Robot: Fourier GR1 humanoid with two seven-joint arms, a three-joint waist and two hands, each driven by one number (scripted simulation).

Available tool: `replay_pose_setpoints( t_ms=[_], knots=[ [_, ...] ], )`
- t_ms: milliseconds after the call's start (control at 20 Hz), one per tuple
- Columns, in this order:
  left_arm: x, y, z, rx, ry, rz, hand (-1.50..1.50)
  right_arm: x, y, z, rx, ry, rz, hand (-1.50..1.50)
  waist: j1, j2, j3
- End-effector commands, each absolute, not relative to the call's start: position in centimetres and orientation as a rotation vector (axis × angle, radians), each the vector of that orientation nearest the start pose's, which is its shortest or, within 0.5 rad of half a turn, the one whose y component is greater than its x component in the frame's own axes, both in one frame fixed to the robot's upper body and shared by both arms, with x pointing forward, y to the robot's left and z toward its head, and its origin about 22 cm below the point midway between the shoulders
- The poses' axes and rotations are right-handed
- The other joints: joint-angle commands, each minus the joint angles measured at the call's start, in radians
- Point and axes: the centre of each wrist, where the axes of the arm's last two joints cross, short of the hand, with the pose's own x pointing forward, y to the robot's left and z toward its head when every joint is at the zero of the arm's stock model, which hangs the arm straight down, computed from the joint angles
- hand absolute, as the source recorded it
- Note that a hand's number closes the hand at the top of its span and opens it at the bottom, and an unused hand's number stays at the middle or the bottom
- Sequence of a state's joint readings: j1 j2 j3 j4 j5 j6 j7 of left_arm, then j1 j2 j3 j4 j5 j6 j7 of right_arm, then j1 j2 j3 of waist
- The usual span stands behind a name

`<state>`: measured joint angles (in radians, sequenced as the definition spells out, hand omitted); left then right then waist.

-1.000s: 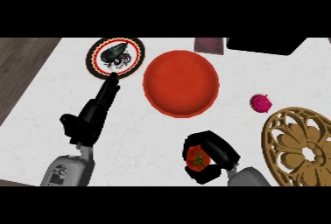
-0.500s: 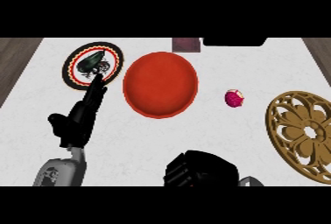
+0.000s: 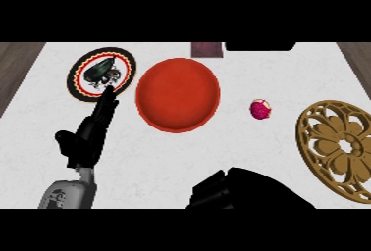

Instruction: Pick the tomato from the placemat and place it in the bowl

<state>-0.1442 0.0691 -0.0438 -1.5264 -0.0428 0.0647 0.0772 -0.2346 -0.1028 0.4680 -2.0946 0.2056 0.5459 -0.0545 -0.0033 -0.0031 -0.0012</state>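
The red bowl point(image 3: 177, 95) sits in the middle of the white counter. My right hand point(image 3: 243, 188) shows as a curled black mass at the lower edge, below and to the right of the bowl. It is curled round the tomato, which it hides completely. The gold openwork placemat point(image 3: 340, 142) lies at the right edge with nothing on it. My left hand point(image 3: 91, 135) rests at the left, fingers straight and pointing up the view, tips near a dark patterned plate point(image 3: 81, 87).
The patterned plate carries a dark green item point(image 3: 100, 72). A small pink-red fruit point(image 3: 261, 109) lies between bowl and placemat. A dark maroon block point(image 3: 207, 49) and a black object point(image 3: 259, 46) stand at the counter's back edge.
The right hand has sunk toward the lower edge and drifted right; the tomato seen inside it a second ago is now hidden. The whole scene shifted left in view. The left hand kept its pose.
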Motion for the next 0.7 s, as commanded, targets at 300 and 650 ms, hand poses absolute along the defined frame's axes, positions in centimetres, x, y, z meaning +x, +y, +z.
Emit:
replay_pose_setpoints(
  t_ms=[300,650],
  knots=[
    [28.3,22.7,2.7,0.072,-1.603,-0.126,0.00,23.5,-9.5,22.7,0.382,-2.120,1.137,1.50,0.008,0.004,0.000],
    [27.5,21.4,3.4,0.041,-1.606,-0.135,0.00,28.0,-6.0,23.5,0.138,-2.122,1.198,1.50,0.021,0.005,0.000]
  ],
)
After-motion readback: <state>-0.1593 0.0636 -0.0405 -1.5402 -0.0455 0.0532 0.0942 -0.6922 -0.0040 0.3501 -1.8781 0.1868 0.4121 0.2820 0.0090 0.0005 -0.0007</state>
